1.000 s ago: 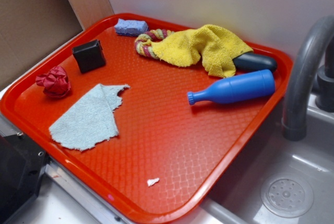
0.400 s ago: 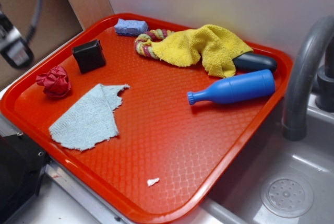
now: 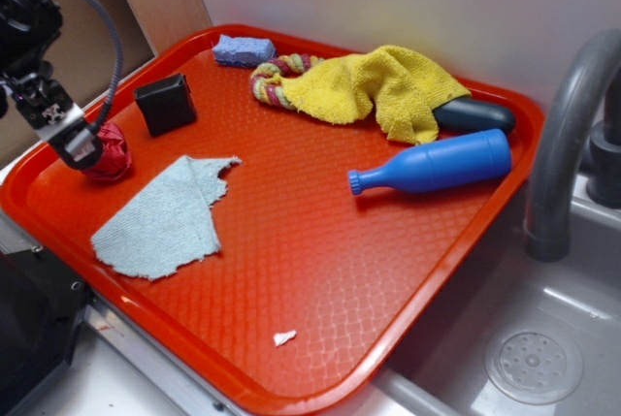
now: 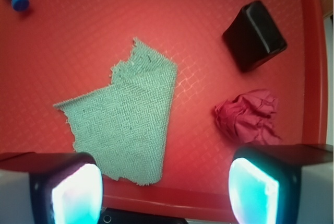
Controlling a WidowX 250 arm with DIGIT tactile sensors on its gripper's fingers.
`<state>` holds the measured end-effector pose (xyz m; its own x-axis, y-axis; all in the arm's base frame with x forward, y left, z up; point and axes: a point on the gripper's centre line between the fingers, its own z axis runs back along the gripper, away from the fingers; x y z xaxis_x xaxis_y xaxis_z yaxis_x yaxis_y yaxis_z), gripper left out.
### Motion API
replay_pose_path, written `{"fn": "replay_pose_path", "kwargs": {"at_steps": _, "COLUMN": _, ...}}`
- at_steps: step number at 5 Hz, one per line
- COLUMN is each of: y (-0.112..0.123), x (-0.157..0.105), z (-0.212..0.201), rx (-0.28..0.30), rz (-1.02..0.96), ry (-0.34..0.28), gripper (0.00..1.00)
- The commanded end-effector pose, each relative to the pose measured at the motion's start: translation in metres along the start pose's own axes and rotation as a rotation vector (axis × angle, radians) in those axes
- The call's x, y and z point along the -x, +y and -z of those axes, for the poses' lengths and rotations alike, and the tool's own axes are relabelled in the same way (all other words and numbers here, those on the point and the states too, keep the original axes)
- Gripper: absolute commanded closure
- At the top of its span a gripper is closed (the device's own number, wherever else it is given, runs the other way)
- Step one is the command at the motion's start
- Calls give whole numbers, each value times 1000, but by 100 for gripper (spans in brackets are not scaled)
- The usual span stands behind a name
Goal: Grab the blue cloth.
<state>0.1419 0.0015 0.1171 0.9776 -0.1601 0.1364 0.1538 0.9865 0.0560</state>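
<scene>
A red tray (image 3: 320, 280) is set beside a sink (image 3: 543, 358), with a pale wall behind it and a grey tap (image 3: 568, 144) rising at the right. The blue cloth (image 3: 165, 217) is laid flat near the tray's front left corner, its torn edge pointing toward the middle. Close by are a crumpled red rag (image 3: 105, 152) and a black block (image 3: 165, 103); farther back lie a small blue sponge (image 3: 243, 49), a striped rope (image 3: 272, 81), a yellow towel (image 3: 374, 86) and a blue bottle (image 3: 432, 164). The gripper (image 3: 73, 144) is held above the tray's left edge, in front of the red rag, and in the wrist view its two fingers (image 4: 70, 190) are spread wide apart with nothing between them. In that view the cloth is seen off to the left of the midpoint between the fingers, while the red rag sits nearer the right finger. For a good grab, the gripper is probably best shifted over the cloth's middle first, then lowered until the tips press the tray, so that a fold is pinched up when they are closed; the red rag should be kept clear. Part of the red rag is hidden behind the gripper in the outside view, a dark object is mostly covered by the towel, and the cloth's lower edge is partly cut off by the left finger in the wrist view.
</scene>
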Motion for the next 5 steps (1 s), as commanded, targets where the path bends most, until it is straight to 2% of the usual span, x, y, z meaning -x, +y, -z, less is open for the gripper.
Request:
{"fn": "replay_pose_path", "kwargs": {"at_steps": 1, "y": 2, "x": -3, "z": -3, "rx": -1, "rz": 2, "ry": -11, "gripper": 0}}
{"fn": "replay_pose_path", "kwargs": {"at_steps": 2, "y": -10, "x": -17, "z": 37, "rx": -80, "rz": 70, "ry": -3, "gripper": 0}}
{"fn": "replay_pose_path", "kwargs": {"at_steps": 3, "y": -12, "x": -21, "z": 65, "rx": -13, "rz": 103, "ry": 3, "gripper": 0}}
{"fn": "replay_pose_path", "kwargs": {"at_steps": 4, "y": -7, "x": -27, "z": 97, "rx": 8, "rz": 130, "ry": -23, "gripper": 0}}
{"fn": "replay_pose_path", "kwargs": {"at_steps": 5, "y": -3, "x": -29, "z": 111, "rx": 6, "rz": 122, "ry": -3, "gripper": 0}}
